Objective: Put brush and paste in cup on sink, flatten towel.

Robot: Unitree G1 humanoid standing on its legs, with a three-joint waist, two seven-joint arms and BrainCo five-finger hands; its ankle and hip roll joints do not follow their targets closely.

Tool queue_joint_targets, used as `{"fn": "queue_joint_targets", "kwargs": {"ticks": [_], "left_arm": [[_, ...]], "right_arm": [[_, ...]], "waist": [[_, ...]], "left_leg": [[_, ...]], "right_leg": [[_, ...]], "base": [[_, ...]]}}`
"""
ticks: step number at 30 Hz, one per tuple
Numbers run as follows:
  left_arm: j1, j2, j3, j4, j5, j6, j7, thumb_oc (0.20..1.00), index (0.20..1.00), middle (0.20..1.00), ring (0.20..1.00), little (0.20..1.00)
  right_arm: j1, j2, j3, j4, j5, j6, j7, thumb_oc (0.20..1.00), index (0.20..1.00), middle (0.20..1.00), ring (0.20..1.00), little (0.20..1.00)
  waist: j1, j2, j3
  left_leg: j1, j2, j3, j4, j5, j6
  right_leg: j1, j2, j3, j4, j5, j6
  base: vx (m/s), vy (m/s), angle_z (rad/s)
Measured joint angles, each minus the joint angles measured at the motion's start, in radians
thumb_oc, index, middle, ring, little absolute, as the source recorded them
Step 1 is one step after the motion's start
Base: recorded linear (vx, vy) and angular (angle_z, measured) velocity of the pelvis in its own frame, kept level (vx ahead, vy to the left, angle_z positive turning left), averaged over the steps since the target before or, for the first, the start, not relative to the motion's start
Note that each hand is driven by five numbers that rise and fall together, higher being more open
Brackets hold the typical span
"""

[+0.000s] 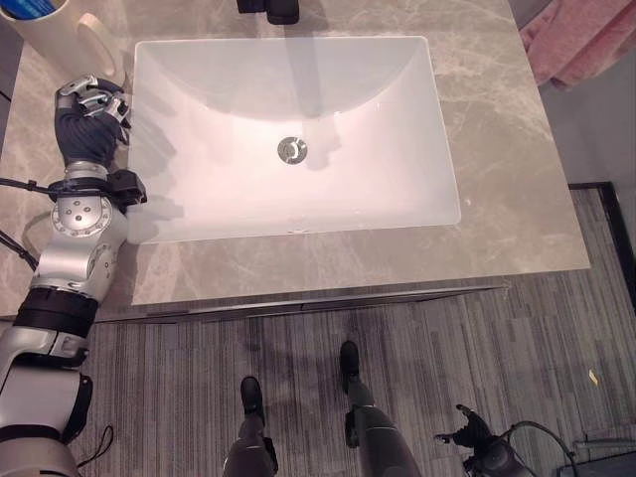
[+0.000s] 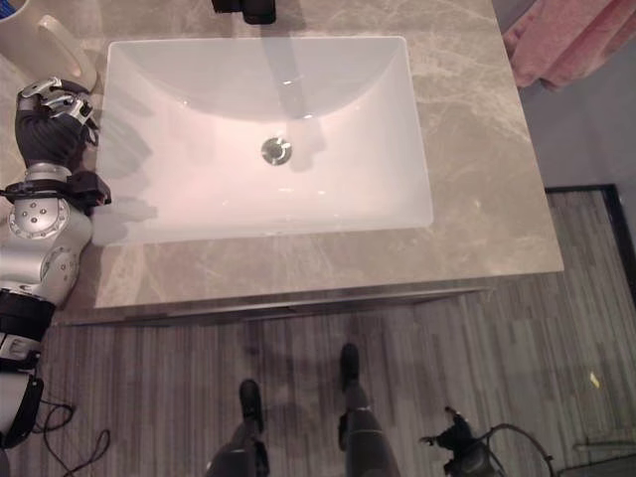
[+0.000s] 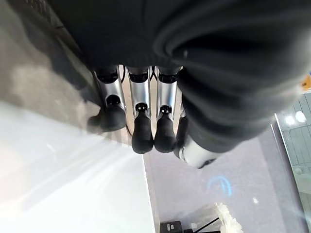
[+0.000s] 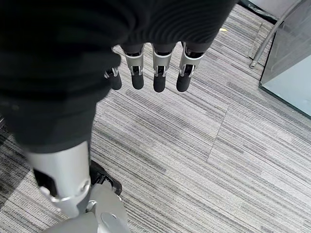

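A white cup [image 1: 60, 35] stands on the counter's back left corner, with something blue [image 1: 30, 8] showing in its mouth. My left hand [image 1: 91, 117] is held just over the counter just in front of the cup, beside the basin's left rim. In its wrist view the fingers [image 3: 142, 131] are curled nearly shut and hold nothing. A pink towel [image 1: 586, 40] lies bunched off the counter's back right corner. My right hand [image 1: 469, 429] hangs low over the floor at the lower right, its fingers [image 4: 159, 73] straight and empty.
The white rectangular basin [image 1: 442, 129] with a metal drain [image 1: 291, 150] takes up most of the grey marble counter [image 1: 497, 229]. A black tap [image 1: 270, 9] stands at the back edge. Striped grey carpet [image 1: 497, 338] lies in front.
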Motion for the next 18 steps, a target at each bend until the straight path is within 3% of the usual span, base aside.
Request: {"fn": "queue_joint_targets", "kwargs": {"ticks": [18], "left_arm": [[-0.170,0.066,-0.028,0.123,-0.034,0.002,0.008,0.200,0.200,0.200,0.200,0.200]], "right_arm": [[0.002,0.001,0.000,0.027,0.023,-0.018,0.000,1.000,1.000,1.000,1.000,1.000]], "waist": [[-0.009,-0.027,0.014]], "left_leg": [[-0.047,0.002,-0.007,0.000,0.002,-0.003]], "right_leg": [[-0.042,0.000,-0.005,0.000,0.000,0.001]], "base": [[0.00,0.001,0.00]]}}
